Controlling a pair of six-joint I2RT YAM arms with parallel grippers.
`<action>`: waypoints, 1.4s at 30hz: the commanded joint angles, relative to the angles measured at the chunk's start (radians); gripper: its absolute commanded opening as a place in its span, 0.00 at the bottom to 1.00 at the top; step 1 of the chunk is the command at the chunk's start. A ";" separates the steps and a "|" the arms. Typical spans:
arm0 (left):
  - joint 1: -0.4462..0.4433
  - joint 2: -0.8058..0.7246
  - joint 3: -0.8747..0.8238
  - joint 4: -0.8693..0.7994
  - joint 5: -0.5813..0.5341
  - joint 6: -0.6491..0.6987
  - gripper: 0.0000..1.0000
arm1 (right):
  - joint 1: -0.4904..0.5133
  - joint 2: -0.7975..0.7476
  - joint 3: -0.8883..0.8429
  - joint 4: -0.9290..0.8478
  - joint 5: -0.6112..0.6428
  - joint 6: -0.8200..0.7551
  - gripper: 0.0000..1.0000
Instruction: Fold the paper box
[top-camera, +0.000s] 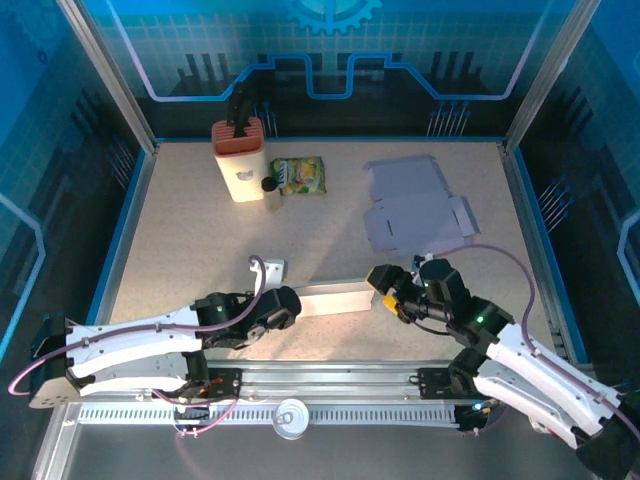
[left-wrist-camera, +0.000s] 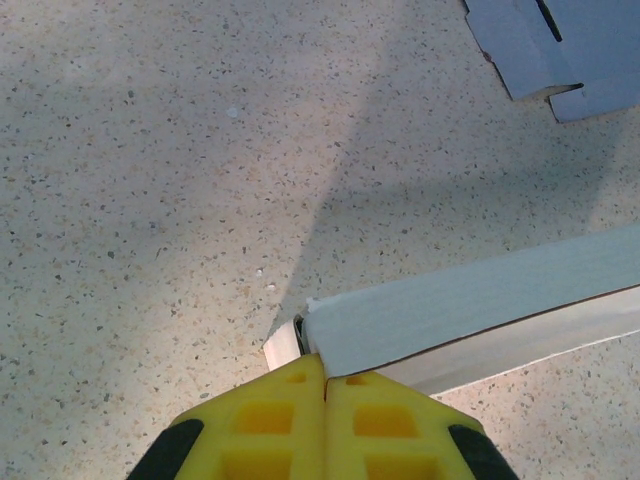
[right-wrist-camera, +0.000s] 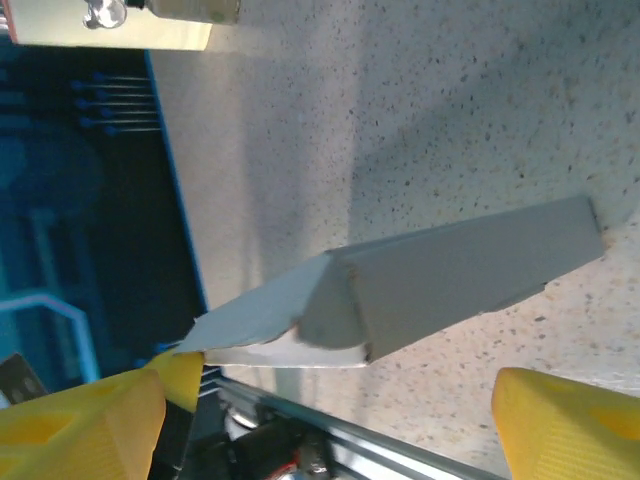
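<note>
We hold both arms low, reaching in from the near edge toward each other. Our left arm (top-camera: 130, 345) lies stretched out to the right, and the left gripper (top-camera: 287, 305) has its yellow fingers (left-wrist-camera: 270, 420) pressed flat together with no gap between them. Our right arm (top-camera: 540, 370) bends at the elbow and angles leftward. The right gripper (top-camera: 385, 283) has its jaws spread wide, one yellow finger at each side of its wrist view.

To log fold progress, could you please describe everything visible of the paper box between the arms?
The paper box is a long, slim grey-white cardboard sleeve held up above the speckled table near its front edge. It looks partly folded: a pointed flap sticks out open at its right end. The closed left fingers hold its left corner; the open right fingers straddle its right end.
</note>
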 joint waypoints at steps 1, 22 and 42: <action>-0.011 0.011 -0.034 -0.066 0.024 -0.024 0.00 | -0.022 -0.024 -0.121 0.279 -0.101 0.349 0.86; -0.015 0.023 -0.023 -0.060 0.031 -0.022 0.00 | -0.065 0.010 -0.251 0.446 -0.099 0.451 0.58; -0.015 -0.058 -0.034 -0.042 0.081 -0.035 0.36 | -0.065 -0.007 -0.262 0.261 -0.027 0.326 0.36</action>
